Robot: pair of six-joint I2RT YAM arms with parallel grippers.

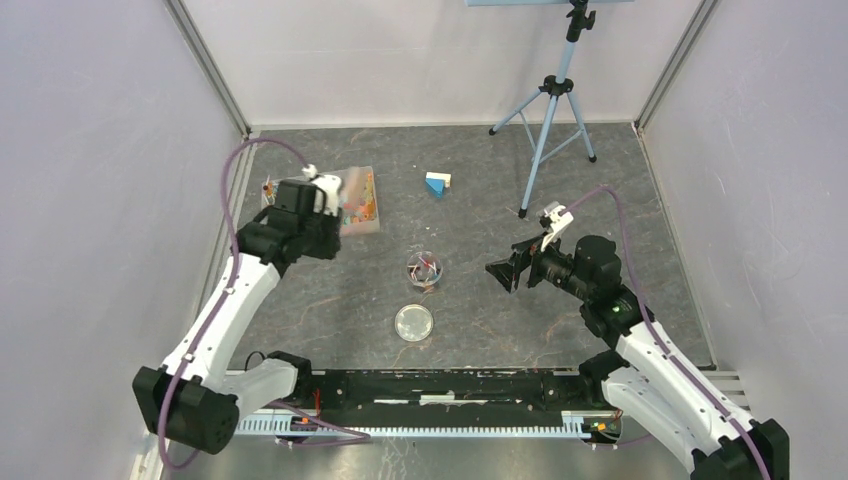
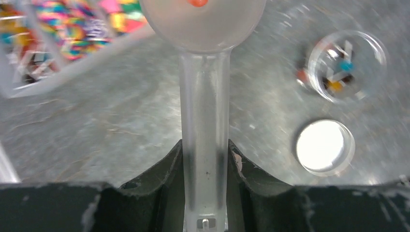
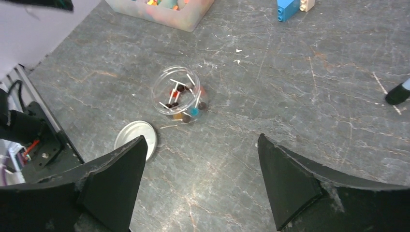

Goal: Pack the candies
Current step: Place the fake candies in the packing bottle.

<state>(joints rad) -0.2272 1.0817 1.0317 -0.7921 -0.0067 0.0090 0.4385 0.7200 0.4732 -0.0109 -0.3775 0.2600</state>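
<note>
the candies (image 2: 72, 24), tiny multicoloured sweets, lie mostly heaped in the shallow translucent plastic tray (image 2: 72, 67) at the far left of the grey stone-patterned table (image 3: 290, 96). a handful sit in the clear round plastic jar (image 3: 180, 94) mid-table, and one orange-red piece rides in the bowl of the frosted translucent plastic scoop (image 2: 204, 121), seen only at the top edge of my left wrist view.

my left pincer (image 2: 205, 154) is clamped on the scoop's handle, low down near its end. i judge this grip gives the bowl reach ahead of my fingers and holds it level so the sweet does not roll out. the bowl hangs over the tray, not over the jar, so the carry across is not yet done.

the jar stands uncapped, and its round white lid (image 3: 137, 138) lies flat just beside it, out of the pouring path but close for capping later.

my right pincer (image 3: 201, 139) hovers near the jar with jaws spread wide and nothing between them, placed, i think, to steady the jar.

the small blue-and-white block (image 3: 288, 7) sits well apart, no part of this job.
</note>
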